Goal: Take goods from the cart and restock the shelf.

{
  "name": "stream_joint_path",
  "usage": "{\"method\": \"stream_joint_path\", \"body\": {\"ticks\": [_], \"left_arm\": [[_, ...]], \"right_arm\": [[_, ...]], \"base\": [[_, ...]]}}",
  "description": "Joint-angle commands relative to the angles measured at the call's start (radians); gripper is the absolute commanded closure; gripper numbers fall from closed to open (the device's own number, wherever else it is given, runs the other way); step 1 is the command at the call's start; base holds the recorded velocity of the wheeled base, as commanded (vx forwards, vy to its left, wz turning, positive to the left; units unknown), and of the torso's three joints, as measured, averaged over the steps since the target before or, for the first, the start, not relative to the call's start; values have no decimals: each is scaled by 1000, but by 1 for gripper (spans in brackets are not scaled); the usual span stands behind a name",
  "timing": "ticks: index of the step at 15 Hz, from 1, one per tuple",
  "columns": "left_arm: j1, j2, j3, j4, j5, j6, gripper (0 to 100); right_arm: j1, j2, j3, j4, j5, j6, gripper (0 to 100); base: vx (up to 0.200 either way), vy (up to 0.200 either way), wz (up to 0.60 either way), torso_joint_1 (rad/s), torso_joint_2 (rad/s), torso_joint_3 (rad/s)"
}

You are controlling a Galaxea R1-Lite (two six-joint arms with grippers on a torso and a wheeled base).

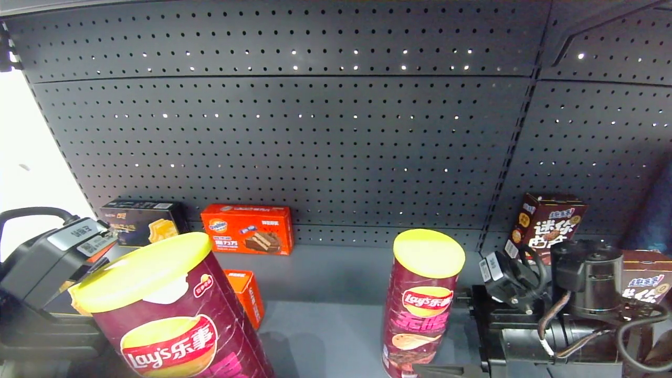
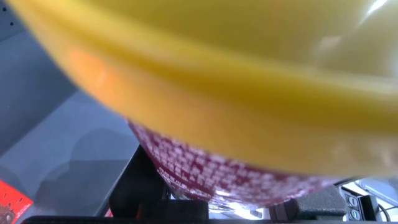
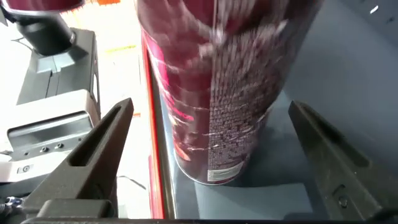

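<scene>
One chip can [image 1: 422,304] stands on the shelf [image 1: 336,294], right of the orange box [image 1: 247,229], with the right gripper [image 3: 211,109] spread wide around it; that one looks done. The left gripper [image 2: 217,202] grips a second can [image 1: 168,310], tilted, in front of that box and not yet shelved.

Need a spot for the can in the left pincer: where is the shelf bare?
Bare shelf floor lies between the small orange box and the standing can, back to the pegboard. Crowded: right end, with brown boxes and the right pincer open around that can. The held can hangs left.
</scene>
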Motion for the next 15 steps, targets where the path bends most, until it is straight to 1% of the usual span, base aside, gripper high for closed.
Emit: {"method": "stream_joint_path", "body": {"ticks": [1,4,6,8,12,15], "left_arm": [[0,-1,-2,-2,0,0,100],[0,-1,-2,-2,0,0,100],[0,-3,-3,-2,-2,0,100],[0,-3,-2,-2,-2,0,100],[-1,-6,1,-2,-2,0,100],[-1,-11,3,0,-2,0,100]], "right_arm": [[-9,-84,-13,10,-13,1,0],[-10,-141,-20,42,-13,1,0],[-16,-257,-69,204,-18,1,0],[-33,-303,-102,268,-20,1,0],[-45,-317,-121,283,-21,1,0],[-82,-342,-136,286,-20,1,0]], "base": [[0,0,0,0,0,0],[0,0,0,0,0,0],[0,0,0,0,0,0],[0,0,0,0,0,0],[0,0,0,0,0,0],[0,0,0,0,0,0]]}}
